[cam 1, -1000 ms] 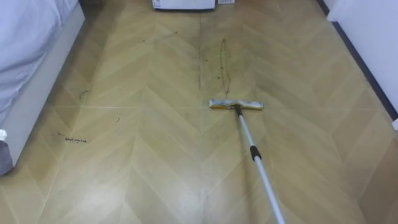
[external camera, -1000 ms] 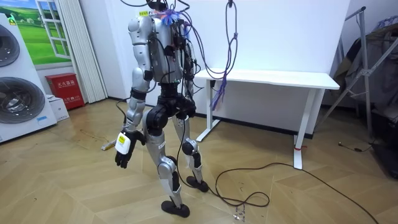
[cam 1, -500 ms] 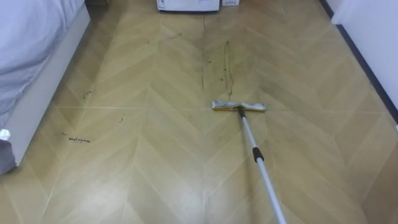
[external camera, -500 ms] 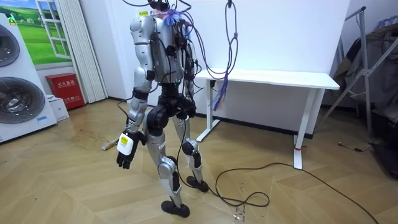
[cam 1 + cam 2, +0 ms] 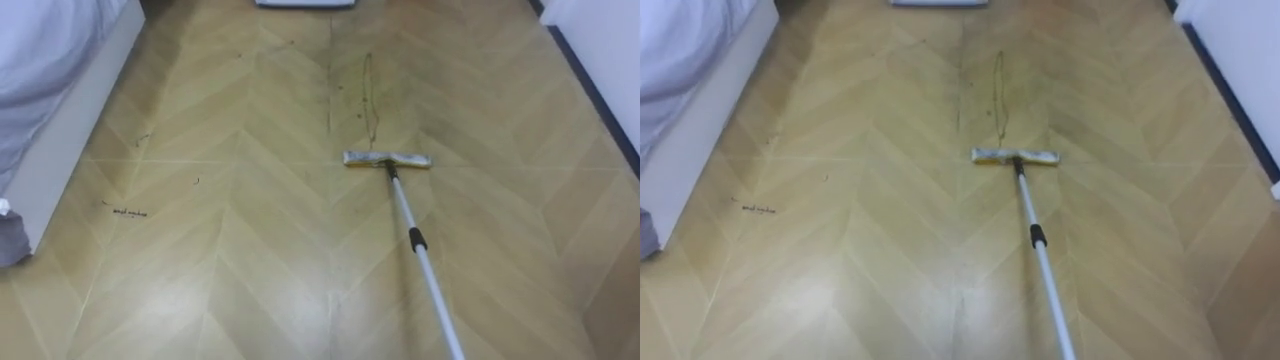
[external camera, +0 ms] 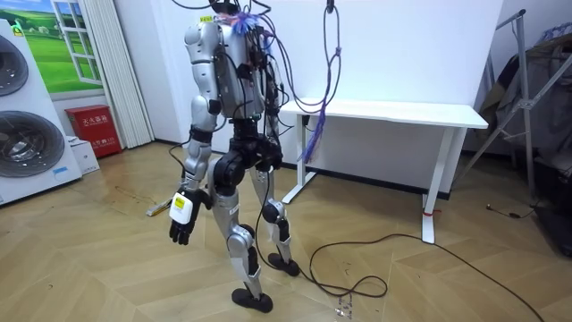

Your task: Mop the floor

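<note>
The mop (image 5: 404, 212) lies out in front of the robot on the herringbone wood floor (image 5: 250, 270). Its flat, pale head (image 5: 387, 159) rests crosswise on the boards, and the silver pole, with a black collar (image 5: 417, 238) partway along, slants back to the lower right edge of the eye views. What grips the pole there cannot be told. Just beyond the head a thin dark looping mark (image 5: 368, 95) runs along the floor, and a small dark squiggle (image 5: 128, 212) sits well off to the left near the white bed (image 5: 50, 60). In the room view the robot stands upright on the floor, in front of a white surface (image 6: 384, 111), turned toward the stacked washing machines (image 6: 22, 148) at the room view's left. The left robot hand (image 6: 181, 231) hangs low beside its thigh with its fingers loose and slightly spread, holding nothing. A red box (image 6: 92, 130) by the wall carries white lettering that is too small to make out.
</note>
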Tool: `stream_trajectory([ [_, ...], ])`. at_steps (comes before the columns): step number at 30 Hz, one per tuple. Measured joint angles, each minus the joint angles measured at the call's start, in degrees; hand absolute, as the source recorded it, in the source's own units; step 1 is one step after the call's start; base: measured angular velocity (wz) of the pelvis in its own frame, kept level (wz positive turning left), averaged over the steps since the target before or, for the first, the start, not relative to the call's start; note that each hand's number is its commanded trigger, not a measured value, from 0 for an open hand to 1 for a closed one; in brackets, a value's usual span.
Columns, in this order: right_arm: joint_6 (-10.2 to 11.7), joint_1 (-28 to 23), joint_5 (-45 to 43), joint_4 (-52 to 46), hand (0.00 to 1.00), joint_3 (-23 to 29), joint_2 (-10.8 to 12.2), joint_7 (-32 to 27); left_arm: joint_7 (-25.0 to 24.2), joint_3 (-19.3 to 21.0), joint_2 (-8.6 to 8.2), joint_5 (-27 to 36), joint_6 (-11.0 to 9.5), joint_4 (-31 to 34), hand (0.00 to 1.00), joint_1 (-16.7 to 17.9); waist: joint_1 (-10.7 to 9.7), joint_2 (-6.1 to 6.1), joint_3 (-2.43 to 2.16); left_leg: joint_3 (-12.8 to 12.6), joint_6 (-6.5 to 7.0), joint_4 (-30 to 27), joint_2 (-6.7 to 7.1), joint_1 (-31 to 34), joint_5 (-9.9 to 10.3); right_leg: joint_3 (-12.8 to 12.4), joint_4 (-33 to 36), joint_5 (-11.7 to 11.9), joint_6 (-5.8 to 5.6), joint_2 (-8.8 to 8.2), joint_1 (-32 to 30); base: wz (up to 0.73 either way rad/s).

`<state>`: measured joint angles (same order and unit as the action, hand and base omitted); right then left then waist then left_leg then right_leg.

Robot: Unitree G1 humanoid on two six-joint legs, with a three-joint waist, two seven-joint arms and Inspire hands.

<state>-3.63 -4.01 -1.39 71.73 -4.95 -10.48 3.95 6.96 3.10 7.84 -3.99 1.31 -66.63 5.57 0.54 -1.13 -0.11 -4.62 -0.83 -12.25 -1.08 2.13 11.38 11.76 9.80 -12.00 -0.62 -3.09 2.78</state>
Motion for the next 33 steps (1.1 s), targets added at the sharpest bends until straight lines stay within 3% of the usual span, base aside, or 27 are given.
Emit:
stream_trajectory([
  [4,0.55,0.57,1.47,0.02,1.00,-0.44,-0.37,-0.01,-0.23,-0.07,0.03,-0.03,-0.03,-0.14,0.00,-1.14,-0.16,0.23,0.29,0.05,0.01,-1.47,-0.10,3.04,0.00,0.71,0.28,0.07,0.11,-0.03,-2.12,0.10],
  [14,2.73,1.22,7.49,2.13,1.00,-2.28,-0.75,0.99,1.43,-2.11,1.23,0.04,-2.16,-0.51,0.00,-2.17,-0.26,-0.28,0.43,0.40,0.27,-3.52,-0.23,10.81,-0.19,2.94,1.38,0.08,0.13,-0.19,-8.53,0.12],
  [19,3.79,1.35,10.63,2.39,1.00,-2.64,-1.15,2.25,1.52,-2.19,1.42,0.25,-2.54,-0.83,0.00,-2.97,-0.30,-0.45,0.56,1.76,0.34,-5.43,-0.17,15.61,-0.23,3.73,2.45,0.07,0.14,-0.24,-12.41,0.14],
  [25,4.69,0.93,13.91,1.84,1.00,-3.34,-2.08,3.82,1.68,-2.82,1.50,5.84,-2.69,-1.59,0.00,-3.29,-0.28,-0.30,0.77,2.18,0.33,-7.82,-0.24,19.31,-0.23,4.19,5.53,-0.48,0.21,-0.65,-15.97,0.08],
  [27,5.16,0.97,15.62,1.81,1.00,-3.91,-2.73,5.04,1.68,-2.83,1.60,7.25,-2.60,-2.44,0.00,-3.91,-0.28,-0.36,0.98,2.10,0.33,-10.10,-0.20,22.29,-0.20,4.21,8.14,-1.47,0.31,-1.04,-18.79,0.14],
  [28,4.78,1.62,15.31,2.09,1.00,-4.72,-2.51,1.00,1.64,-3.87,1.41,7.89,-2.37,-2.95,0.00,-4.24,-0.09,0.24,1.37,2.18,0.39,-10.99,-0.26,23.64,-0.15,4.17,10.22,-1.80,0.37,-1.27,-20.51,0.11],
  [31,4.73,1.96,15.21,2.17,1.00,-4.99,-2.49,-2.93,1.72,-4.66,0.31,8.93,-2.16,-3.01,0.00,-4.68,0.22,1.89,2.44,2.12,1.08,-12.71,0.10,26.71,0.30,3.95,14.94,-3.62,0.51,-2.31,-24.66,0.15],
  [32,4.74,1.98,15.32,2.19,1.00,-4.98,-2.21,-4.14,1.91,-4.94,-0.03,8.91,-1.75,-3.09,0.00,-4.67,0.54,2.35,2.75,2.00,1.27,-14.08,0.70,28.78,0.57,3.52,17.35,-5.25,0.52,-3.13,-27.11,0.05],
  [33,4.80,2.04,15.65,2.19,1.00,-4.96,-2.02,-4.73,2.50,-5.89,-0.12,8.51,-1.23,-3.47,0.00,-4.67,0.95,2.43,2.77,1.62,1.31,-15.69,1.26,31.09,0.62,2.26,20.66,-6.67,0.57,-4.06,-30.27,0.00],
])
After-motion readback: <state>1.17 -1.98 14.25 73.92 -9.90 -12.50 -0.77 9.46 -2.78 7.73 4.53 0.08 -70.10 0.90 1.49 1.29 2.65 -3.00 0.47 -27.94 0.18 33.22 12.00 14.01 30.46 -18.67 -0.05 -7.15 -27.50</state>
